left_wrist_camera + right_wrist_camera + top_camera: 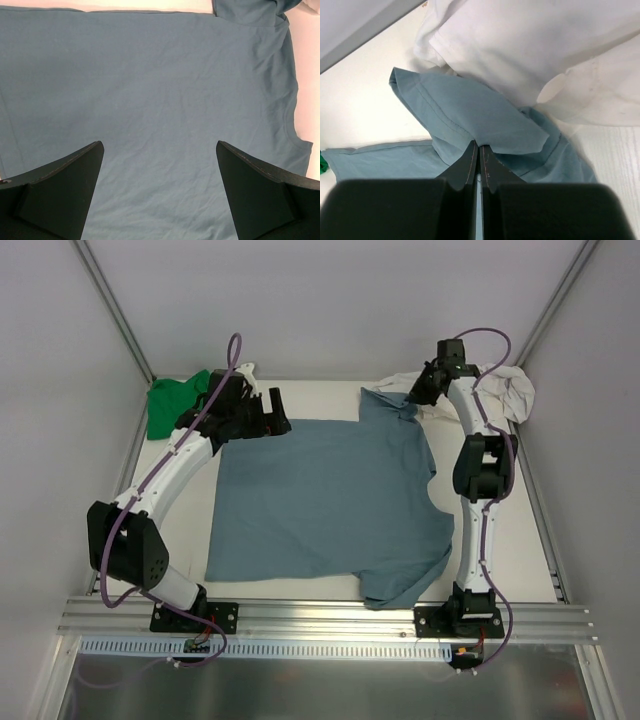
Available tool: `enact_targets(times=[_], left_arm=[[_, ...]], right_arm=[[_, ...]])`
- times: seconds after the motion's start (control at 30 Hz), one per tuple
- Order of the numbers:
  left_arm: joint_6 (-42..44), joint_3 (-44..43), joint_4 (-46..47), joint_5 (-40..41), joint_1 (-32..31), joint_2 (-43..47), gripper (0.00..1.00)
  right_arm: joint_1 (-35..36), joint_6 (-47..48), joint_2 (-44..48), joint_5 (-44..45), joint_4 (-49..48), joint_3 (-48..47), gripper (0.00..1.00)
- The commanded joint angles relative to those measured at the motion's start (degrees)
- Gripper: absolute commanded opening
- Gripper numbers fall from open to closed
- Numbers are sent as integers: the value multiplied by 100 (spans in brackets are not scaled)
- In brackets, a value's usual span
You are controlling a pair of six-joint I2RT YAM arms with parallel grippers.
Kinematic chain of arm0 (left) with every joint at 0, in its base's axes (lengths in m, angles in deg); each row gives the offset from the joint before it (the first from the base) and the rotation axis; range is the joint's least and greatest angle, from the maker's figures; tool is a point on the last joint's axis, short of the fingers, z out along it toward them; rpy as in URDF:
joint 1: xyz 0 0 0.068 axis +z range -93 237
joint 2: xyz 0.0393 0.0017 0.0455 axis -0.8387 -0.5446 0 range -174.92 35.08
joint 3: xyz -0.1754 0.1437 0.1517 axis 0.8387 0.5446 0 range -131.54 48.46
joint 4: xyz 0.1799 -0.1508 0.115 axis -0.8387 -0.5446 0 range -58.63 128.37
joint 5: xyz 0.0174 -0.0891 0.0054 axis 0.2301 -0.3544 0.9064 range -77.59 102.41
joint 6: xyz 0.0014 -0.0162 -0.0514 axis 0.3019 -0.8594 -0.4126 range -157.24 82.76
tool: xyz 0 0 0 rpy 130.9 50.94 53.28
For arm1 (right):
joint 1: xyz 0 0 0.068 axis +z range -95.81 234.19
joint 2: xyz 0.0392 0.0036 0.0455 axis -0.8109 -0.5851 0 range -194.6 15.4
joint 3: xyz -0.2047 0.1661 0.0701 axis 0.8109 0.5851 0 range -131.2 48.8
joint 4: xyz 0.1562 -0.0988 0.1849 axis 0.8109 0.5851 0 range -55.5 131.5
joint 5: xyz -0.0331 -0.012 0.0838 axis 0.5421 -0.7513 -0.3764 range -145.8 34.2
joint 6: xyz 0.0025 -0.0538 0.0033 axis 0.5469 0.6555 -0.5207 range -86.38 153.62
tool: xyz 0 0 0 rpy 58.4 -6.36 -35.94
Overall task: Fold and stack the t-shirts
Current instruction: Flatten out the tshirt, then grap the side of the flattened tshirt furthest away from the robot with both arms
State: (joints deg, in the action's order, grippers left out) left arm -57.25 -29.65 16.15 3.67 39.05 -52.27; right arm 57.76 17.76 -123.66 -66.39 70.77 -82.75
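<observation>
slate-blue shirt (330, 500) lies flat, lightly creased; right gripper (479, 146) pinches its sleeve (470, 110), left gripper (159, 145) gapes wide.

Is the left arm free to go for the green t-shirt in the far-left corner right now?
Probably yes. The left claw hangs open and empty over the blue t-shirt, and the green t-shirt lies in the open just beside that arm's wrist; nothing sits between them.

One blue t-shirt (330, 500), one green t-shirt (172, 405), one cream t-shirt (510, 390), two arms (170, 465) (485, 470).
</observation>
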Motion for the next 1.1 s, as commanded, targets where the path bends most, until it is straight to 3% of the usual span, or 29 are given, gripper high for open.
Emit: enact_targets(times=[0.0, 0.23, 0.37, 0.5, 0.6, 0.73, 0.83, 1.07], left_arm=[[-20, 41, 270, -102, 11, -80, 99], [5, 217, 499, 90, 11, -177, 99], [242, -98, 289, 1001, 125, -712, 99], [532, -249, 812, 1462, 336, -1196, 99], [972, -310, 1411, 1392, 538, -1635, 99], [1087, -1064, 1448, 1261, 855, -2521, 98], [1122, -1154, 1973, 1023, 1013, -2752, 97], [1122, -1673, 1747, 706, 1303, -3279, 97]], right_arm=[[-216, -58, 608, -110, 81, -240, 0], [-287, 91, 934, -189, 187, 59, 0], [-296, 127, 1039, -285, 258, 182, 0], [-296, 135, 1293, -374, 284, 576, 0], [-296, 162, 1513, -409, 293, 831, 0], [-287, 276, 1663, -444, 424, 964, 0], [-296, 259, 1742, -497, 416, 1122, 0], [-305, 294, 1795, -505, 512, 1140, 0]])
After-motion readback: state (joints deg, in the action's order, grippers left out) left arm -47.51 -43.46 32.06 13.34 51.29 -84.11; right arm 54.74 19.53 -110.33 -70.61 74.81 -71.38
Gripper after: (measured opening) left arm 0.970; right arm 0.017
